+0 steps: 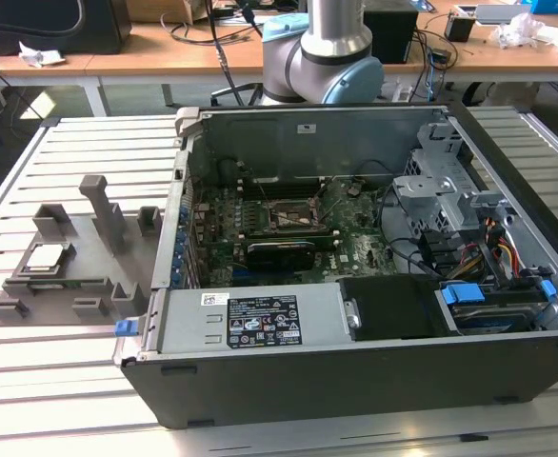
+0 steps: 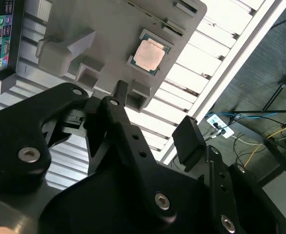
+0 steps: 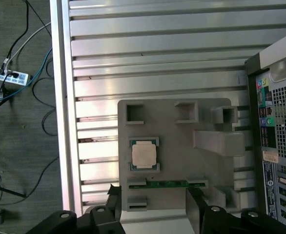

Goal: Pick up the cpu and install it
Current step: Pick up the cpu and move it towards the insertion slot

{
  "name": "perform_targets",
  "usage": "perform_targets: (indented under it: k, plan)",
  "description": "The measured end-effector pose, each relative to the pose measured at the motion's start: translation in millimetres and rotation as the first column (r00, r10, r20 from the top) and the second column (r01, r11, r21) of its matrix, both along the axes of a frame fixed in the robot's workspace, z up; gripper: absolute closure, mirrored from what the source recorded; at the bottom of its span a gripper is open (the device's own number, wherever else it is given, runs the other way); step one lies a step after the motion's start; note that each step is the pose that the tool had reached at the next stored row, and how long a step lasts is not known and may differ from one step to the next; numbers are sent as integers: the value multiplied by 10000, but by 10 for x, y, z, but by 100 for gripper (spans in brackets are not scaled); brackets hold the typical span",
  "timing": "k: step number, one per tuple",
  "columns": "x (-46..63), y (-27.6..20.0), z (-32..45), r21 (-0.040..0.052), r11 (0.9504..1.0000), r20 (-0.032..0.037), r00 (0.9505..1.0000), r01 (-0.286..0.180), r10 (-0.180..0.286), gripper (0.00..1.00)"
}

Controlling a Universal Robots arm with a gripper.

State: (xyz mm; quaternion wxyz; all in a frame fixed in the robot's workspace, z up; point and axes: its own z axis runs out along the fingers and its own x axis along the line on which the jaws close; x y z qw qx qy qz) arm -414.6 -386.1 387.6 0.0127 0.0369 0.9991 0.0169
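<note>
**Item.** The cpu (image 3: 144, 155) is a small, flat, square chip. Its metal top plate reads silver-grey in the exterior view and takes a paler, warm sheen in both wrist views. The plate's corners are rounded, and a thin green edge shows round it. It lies flat, plate up, level w/ its seat.

**Location.** The cpu is seated in a square recess of the grey holder tray (image 3: 174, 122), in the tray's half away from the pc case (image 1: 355, 381). A narrow green strip (image 3: 167, 184) lies in a slot of the tray just beside the cpu. The tray rests on the slatted metal table (image 1: 31, 381), on the exterior view's left of the case and close to its side wall. The case is open on top, w/ the motherboard exposed. The black socket frame (image 1: 293, 217) sits mid-board, well apart from the cpu. Whether anything lies in the socket, I cannot tell.

**Tool.** The gripper (image 2: 153, 111) is black w/ two fingers (image 2: 128, 131). The jaws are partly open w/ nothing between them and no hold on anything. It hangs over the tray, above the cpu and apart from it, w/ no contact on the chip or the tray. The arm (image 1: 331, 38) rises behind the case's back wall.

**Status.** The cpu is not picked up and sits in the tray.
</note>
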Motion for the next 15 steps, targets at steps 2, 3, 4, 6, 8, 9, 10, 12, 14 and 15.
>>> perform_targets:
  k: [2,3,4,6,8,9,10,12,14,15]
  plan:
    - [0,0,0,1,10000,0,10000,0,0,34]
    - [0,0,0,-5,10000,1,10000,0,0,34]
    - [-2,1,0,-54,10000,0,10000,2,-2,34]
    - [-1,3,0,-427,9991,0,10000,-6,6,34]
    - [0,2,0,-440,9990,0,10000,-8,8,34]
    - [0,3,0,-450,9990,0,10000,-7,7,34]
    - [0,3,0,-456,9990,0,10000,-6,6,34]
    - [0,3,-1,-458,9989,0,10000,-7,7,34]
    - [0,3,-2,-458,9990,-1,10000,-6,6,34]
    - [0,3,-2,-459,9989,-1,10000,-6,6,34]
